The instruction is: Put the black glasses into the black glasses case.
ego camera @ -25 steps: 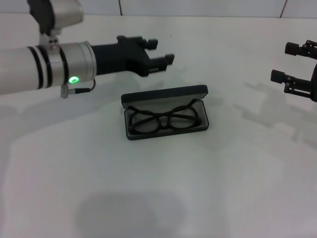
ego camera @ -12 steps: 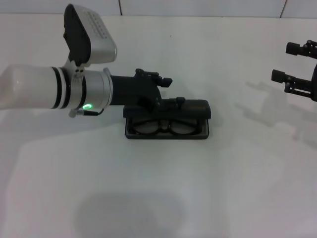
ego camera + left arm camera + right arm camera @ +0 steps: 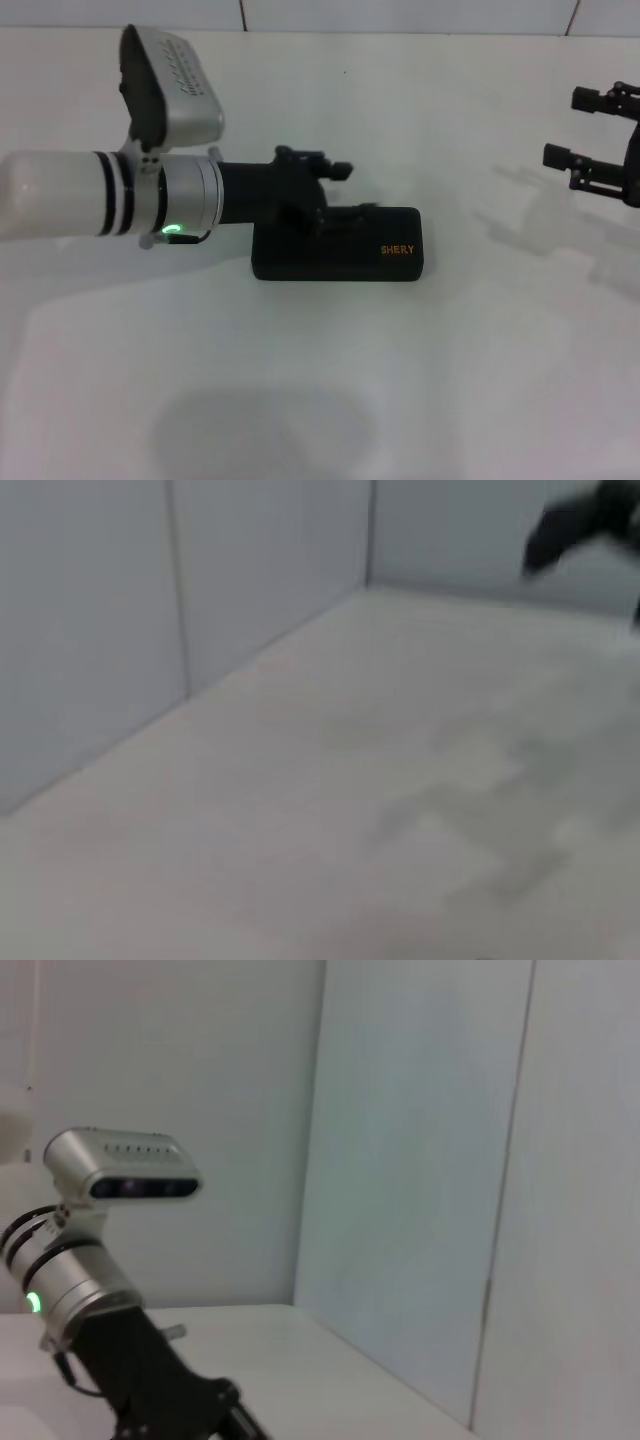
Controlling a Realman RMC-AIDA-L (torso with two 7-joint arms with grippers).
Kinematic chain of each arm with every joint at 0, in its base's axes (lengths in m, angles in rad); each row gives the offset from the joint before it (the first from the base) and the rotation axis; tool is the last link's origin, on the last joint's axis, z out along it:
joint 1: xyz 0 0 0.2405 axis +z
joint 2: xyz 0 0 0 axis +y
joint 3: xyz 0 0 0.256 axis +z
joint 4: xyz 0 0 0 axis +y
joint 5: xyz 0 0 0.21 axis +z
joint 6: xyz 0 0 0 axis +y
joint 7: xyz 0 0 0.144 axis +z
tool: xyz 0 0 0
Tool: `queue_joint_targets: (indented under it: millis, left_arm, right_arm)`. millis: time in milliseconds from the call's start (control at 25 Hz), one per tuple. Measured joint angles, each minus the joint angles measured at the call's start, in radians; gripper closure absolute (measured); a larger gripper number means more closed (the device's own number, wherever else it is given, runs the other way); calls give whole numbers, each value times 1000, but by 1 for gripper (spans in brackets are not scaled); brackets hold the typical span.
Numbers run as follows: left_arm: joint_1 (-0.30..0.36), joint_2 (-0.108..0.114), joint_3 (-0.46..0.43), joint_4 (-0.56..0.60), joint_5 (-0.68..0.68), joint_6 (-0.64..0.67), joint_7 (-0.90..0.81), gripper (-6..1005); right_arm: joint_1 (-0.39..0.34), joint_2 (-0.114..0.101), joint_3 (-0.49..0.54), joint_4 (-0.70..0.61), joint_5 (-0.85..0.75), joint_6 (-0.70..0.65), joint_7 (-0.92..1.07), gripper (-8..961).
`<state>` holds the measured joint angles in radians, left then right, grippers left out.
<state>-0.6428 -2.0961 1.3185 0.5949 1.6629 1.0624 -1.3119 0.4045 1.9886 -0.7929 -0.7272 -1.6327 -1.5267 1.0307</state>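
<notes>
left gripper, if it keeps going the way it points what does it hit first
The left gripper points toward the robot's right and slightly down, resting over the closed black glasses case. It would likely press into the lid first, though depth is unclear.

I noted the black glasses case (image 3: 340,258), matte black with orange lettering, just under the black left gripper (image 3: 335,205); its wrist was silver, black-banded, green-lit. The table (image 3: 400,380) was white.
</notes>
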Motion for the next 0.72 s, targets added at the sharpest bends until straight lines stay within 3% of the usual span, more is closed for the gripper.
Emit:
queue_joint_targets:
  millis: [200,240,320,440,560,720]
  left_arm:
    - [54,17,-48,24,-192,260,160,354]
    - [72,22,-78,29,-223,364,186,353]
    - [98,32,-139,30,-242,531,219,353]
    - [153,45,-193,27,-240,682,281,353]
    - [219,55,-210,23,-235,702,330,353]
    - [304,57,-214,25,-199,710,374,294]
  right_arm:
    - [34,18,-21,22,47,-28,14,239]
    - [53,20,-32,37,52,-37,18,239]
    - [95,20,-75,68,54,-69,21,238]
    - [146,22,-167,111,54,-117,3,238]
    - [169,37,-242,155,76,-127,-63,238]
    - [185,38,-293,223,128,-119,-127,237]
